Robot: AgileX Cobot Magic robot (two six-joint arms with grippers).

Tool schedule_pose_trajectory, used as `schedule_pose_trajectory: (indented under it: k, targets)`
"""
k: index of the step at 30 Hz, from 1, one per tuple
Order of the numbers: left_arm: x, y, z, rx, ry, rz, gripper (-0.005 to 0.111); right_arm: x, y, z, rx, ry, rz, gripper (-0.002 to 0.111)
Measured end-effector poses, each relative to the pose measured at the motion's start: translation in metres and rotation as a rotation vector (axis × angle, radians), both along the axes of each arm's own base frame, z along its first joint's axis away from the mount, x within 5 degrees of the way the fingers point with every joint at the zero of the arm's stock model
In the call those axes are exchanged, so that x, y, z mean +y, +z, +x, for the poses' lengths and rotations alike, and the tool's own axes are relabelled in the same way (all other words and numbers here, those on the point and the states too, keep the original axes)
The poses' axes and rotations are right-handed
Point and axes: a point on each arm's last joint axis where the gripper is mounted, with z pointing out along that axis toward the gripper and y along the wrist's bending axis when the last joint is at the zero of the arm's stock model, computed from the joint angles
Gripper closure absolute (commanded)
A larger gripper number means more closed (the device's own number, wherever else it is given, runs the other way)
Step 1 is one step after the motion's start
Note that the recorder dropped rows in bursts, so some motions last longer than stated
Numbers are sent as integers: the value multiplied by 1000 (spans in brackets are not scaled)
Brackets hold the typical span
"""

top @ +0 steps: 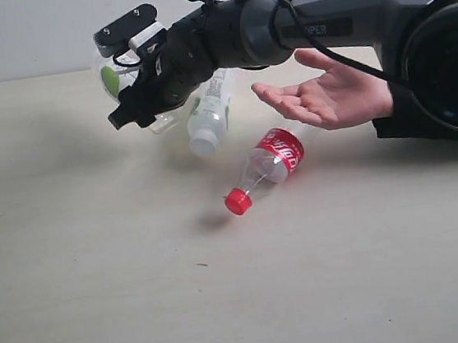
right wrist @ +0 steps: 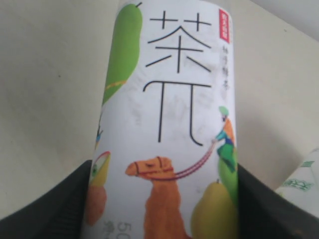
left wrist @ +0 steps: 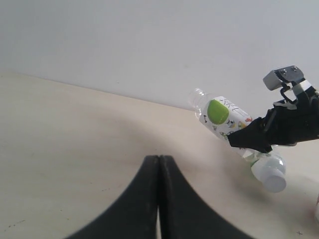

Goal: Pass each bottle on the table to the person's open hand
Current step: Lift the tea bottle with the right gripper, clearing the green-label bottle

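Note:
My right gripper reaches across from the right and is shut on a bottle with a white-green label, held tilted above the table. In the right wrist view that bottle fills the space in the right gripper, with a black finger against each side. A second white-capped bottle lies just behind and below the gripper. A clear red-labelled, red-capped bottle lies nearer the middle. The person's open hand waits palm up at the right. My left gripper is shut and empty, well above the table.
The right arm's thick black body spans the upper right, passing above the hand. The person's black sleeve rests at the right edge. A pale wall runs behind the table's far edge.

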Motion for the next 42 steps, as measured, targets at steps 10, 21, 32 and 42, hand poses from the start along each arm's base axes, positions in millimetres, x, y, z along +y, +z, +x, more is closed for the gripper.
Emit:
schedule_pose_trajectory:
  k: [10,21,32,42]
  targets:
    - [0,0,0,0,0,0,107,0,-13,0,23,0,-19,108]
    - [0,0,0,0,0,0,107,0,-13,0,23,0,-19,108]
    - [0,0,0,0,0,0,107,0,-11,0,20,0,-16,108]
    - [0,0,0,0,0,0,107,1,75,-25,-40,22,57,108]
